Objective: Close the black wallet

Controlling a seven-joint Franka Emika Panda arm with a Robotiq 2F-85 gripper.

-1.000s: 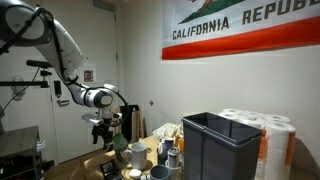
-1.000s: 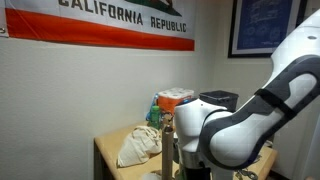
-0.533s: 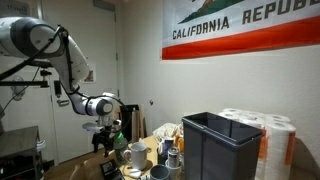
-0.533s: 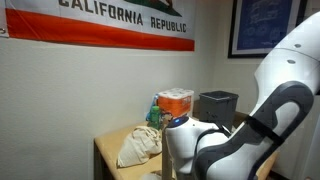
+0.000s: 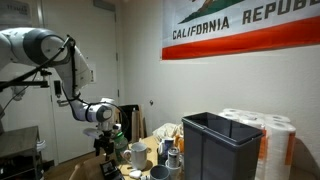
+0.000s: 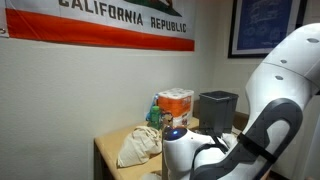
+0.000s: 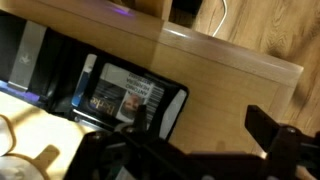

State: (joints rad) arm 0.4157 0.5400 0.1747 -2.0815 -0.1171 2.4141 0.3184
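The black wallet [image 7: 125,97] lies open and flat on the wooden table [image 7: 230,80] in the wrist view, its inner face up with a light card patch showing. My gripper [image 7: 188,148] hovers just above the table, its jaws wide apart. One finger [image 7: 97,150] overlaps the wallet's near edge; the other finger [image 7: 276,135] is over bare wood off to the side. Nothing is between the jaws. In an exterior view the gripper [image 5: 103,143] hangs low over the table's end. The wallet is hidden in the other exterior view.
White mugs [image 5: 136,153] stand near the gripper. A big dark grey bin [image 5: 222,146] and paper rolls [image 5: 268,125] fill the near side. A crumpled beige bag [image 6: 140,145], an orange-wrapped pack of paper rolls and the bin [image 6: 218,104] sit by the wall.
The arm has come down over the last second, bringing the gripper lower towards the table. The arm fills more of the lower exterior view now.
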